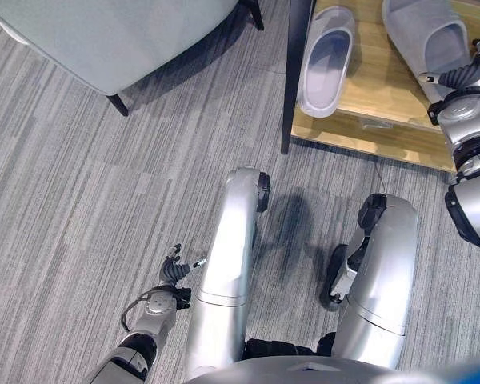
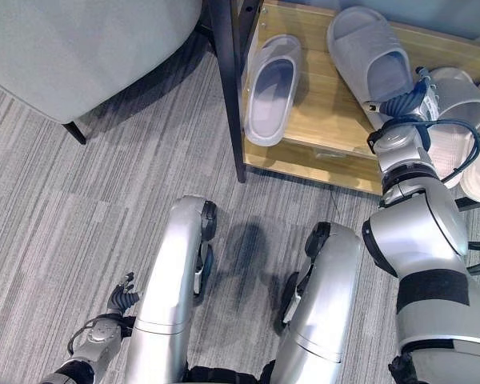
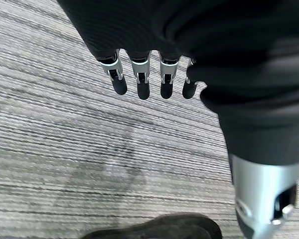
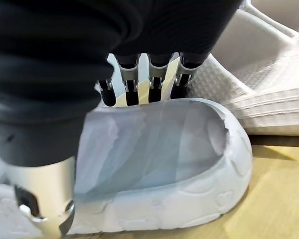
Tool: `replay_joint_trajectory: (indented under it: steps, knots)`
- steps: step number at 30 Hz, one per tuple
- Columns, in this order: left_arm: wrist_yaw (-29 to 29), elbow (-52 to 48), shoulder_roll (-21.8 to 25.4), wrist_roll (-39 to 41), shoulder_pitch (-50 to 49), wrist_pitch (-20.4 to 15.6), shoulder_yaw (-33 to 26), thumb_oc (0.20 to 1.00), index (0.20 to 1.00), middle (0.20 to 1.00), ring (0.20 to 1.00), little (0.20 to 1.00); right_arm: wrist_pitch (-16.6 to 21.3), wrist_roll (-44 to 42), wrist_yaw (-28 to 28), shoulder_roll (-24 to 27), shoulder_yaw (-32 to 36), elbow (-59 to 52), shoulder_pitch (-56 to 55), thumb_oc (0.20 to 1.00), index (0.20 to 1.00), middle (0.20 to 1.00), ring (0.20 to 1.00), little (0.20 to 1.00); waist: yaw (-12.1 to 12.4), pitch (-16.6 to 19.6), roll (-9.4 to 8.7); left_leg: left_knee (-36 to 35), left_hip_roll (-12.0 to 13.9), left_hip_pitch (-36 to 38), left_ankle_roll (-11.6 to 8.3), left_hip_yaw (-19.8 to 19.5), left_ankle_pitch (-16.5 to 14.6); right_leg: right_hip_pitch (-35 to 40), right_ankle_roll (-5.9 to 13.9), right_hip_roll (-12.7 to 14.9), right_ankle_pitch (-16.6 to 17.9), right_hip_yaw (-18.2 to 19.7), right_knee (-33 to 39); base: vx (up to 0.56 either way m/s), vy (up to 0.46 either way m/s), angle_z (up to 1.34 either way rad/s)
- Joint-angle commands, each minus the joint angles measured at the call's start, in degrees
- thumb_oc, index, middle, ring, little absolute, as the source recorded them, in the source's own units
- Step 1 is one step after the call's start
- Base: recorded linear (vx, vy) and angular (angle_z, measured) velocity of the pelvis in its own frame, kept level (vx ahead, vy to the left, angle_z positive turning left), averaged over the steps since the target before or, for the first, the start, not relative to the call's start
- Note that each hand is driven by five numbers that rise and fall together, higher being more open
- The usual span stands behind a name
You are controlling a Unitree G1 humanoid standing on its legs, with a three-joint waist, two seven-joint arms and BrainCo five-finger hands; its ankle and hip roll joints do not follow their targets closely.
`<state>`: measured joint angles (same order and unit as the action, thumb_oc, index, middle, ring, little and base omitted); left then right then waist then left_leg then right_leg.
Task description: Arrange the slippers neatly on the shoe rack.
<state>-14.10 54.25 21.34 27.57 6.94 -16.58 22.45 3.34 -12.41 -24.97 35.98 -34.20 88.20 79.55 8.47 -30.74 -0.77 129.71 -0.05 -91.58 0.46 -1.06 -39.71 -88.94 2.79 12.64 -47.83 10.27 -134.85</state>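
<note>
right robot hand (image 2: 402,100) fingers outside grey slipper (image 2: 368,56), grip unclear | long axis diagonal on shoe rack (image 2: 320,120) | left robot hand (image 3: 144,74) relaxed, far

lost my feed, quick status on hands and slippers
Left hand open, idle low over the carpet. Right hand at the heel of a grey slipper on the shoe rack, fingers outside, grip unclear. Second grey slipper alongside. Nothing blocking.

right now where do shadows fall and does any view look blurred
Left eye view: a soft shadow lies on the carpet below the shoe rack. Right wrist view: the right hand at the blue-grey slipper looks a little soft up close, but the slippers are clear.
</note>
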Motion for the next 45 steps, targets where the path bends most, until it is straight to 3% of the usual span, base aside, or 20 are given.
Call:
replay_joint_trajectory:
  steps: [1,10,18,23,28,36,45]
  knots:
    - [-0.66,-4.58,3.75,-0.51,-2.26,-0.63,3.46,1.000,1.000,1.000,1.000,1.000,1.16,-1.77,-0.59,-0.44,0.20,-1.10,1.57,1.000,1.000,1.000,1.000,1.000,2.06,0.95,1.20,0.34,0.53,1.62,1.90,-4.07,-7.05,0.16,-4.61,-2.68,9.93,6.15,1.84,0.00,0.000,0.00]
    - [-2.32,-4.85,3.57,-1.31,-0.12,0.04,2.80,1.000,1.000,1.000,1.000,1.000,1.85,-2.19,-1.45,-6.43,0.19,-4.42,0.74,1.000,1.000,1.000,1.000,1.000,0.30,0.98,0.70,2.07,0.19,1.62,1.67,-4.35,-8.12,1.11,-4.39,-3.38,9.26,6.55,-0.53,0.01,0.009,-0.03]
    - [-3.77,-3.99,2.61,-1.09,-2.08,0.66,1.76,1.000,1.000,1.000,1.000,1.000,2.12,3.94,-9.67,-9.34,1.34,-16.00,-1.68,1.000,1.000,1.000,1.000,1.000,-1.81,0.99,0.21,2.34,0.48,1.62,1.43,-4.53,-8.39,0.75,-4.54,-4.23,9.42,6.73,-0.95,0.02,-0.026,-0.08]
    - [-4.35,-4.47,2.04,-2.31,-3.74,0.44,1.32,1.000,1.000,1.000,1.000,1.000,3.34,6.90,-16.66,-7.95,8.21,-28.71,-7.01,1.000,1.000,1.000,1.000,1.000,-3.12,0.97,0.86,2.39,0.41,1.62,1.53,-4.76,-8.47,0.22,-4.68,-4.62,9.14,6.61,-1.07,0.02,-0.031,-0.07]
    - [-4.25,-4.84,1.95,-3.25,-4.99,0.61,0.62,1.000,1.000,1.000,1.000,1.000,4.16,6.96,-19.49,-7.24,14.49,-36.50,-12.48,1.000,1.000,1.000,1.000,1.000,-3.88,0.97,1.12,3.01,0.38,1.62,1.37,-4.78,-8.55,0.13,-4.63,-4.79,8.99,6.39,-1.94,0.02,-0.053,-0.06]
    - [-2.92,-3.23,1.65,-3.88,-4.52,1.19,0.70,1.000,1.000,1.000,1.000,1.000,4.18,7.40,-17.03,-7.29,14.45,-37.95,-15.02,1.000,1.000,1.000,1.000,1.000,-4.57,0.99,1.04,4.19,0.35,1.62,1.27,-5.30,-8.74,-0.04,-4.43,-5.21,8.98,6.18,-2.75,0.01,-0.014,-0.01]
    - [-3.62,0.77,0.01,-3.86,-0.91,1.56,-0.23,1.000,1.000,1.000,1.000,1.000,6.60,5.63,-14.90,-11.31,14.56,-42.93,-18.41,1.000,1.000,1.000,1.000,1.000,-5.48,1.04,0.62,6.49,0.05,1.62,1.37,-5.82,-9.15,0.44,-3.98,-5.78,9.29,5.86,-4.10,0.01,-0.013,-0.05]
